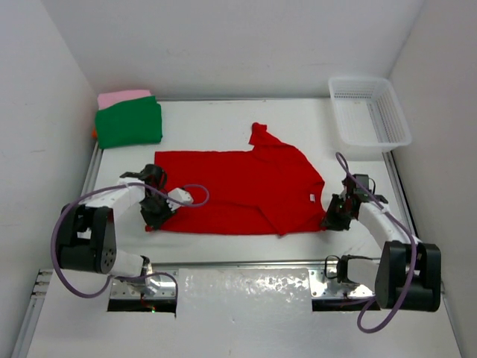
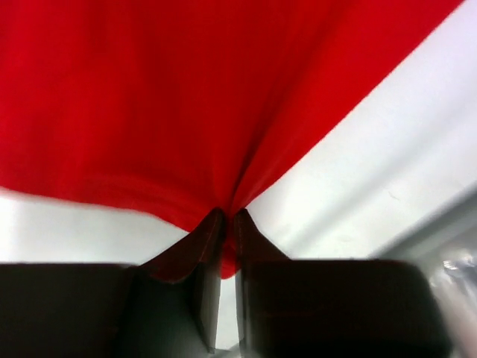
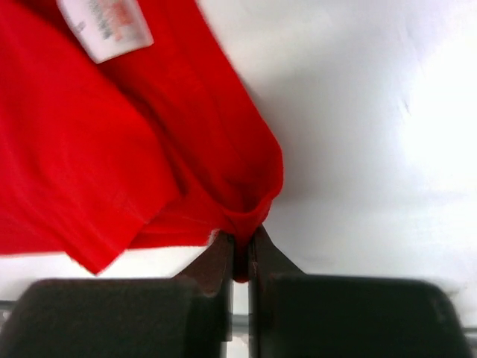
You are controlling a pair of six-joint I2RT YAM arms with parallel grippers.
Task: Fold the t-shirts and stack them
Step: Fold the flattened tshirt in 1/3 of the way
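Red cloth fills both wrist views. The red t-shirt [image 1: 238,186] lies spread across the middle of the tabletop [image 1: 209,123], sideways to the arms, with one sleeve poking toward the far wall. The left tool [image 2: 227,224] is closed tight on the shirt's near left corner, and the fabric puckers into its tips. The right tool [image 3: 240,250] is clamped the same way on the near right corner, not far from the white label [image 3: 104,30]. Pinching both ends of the near edge at once looks meant to keep that edge taut, so it can go over as one straight fold. The green shirt [image 1: 128,121] sits folded on the pink shirt [image 1: 123,97] in the far left corner — likely the stack this one joins. The mesh basket [image 1: 376,143] stands well apart at far right.
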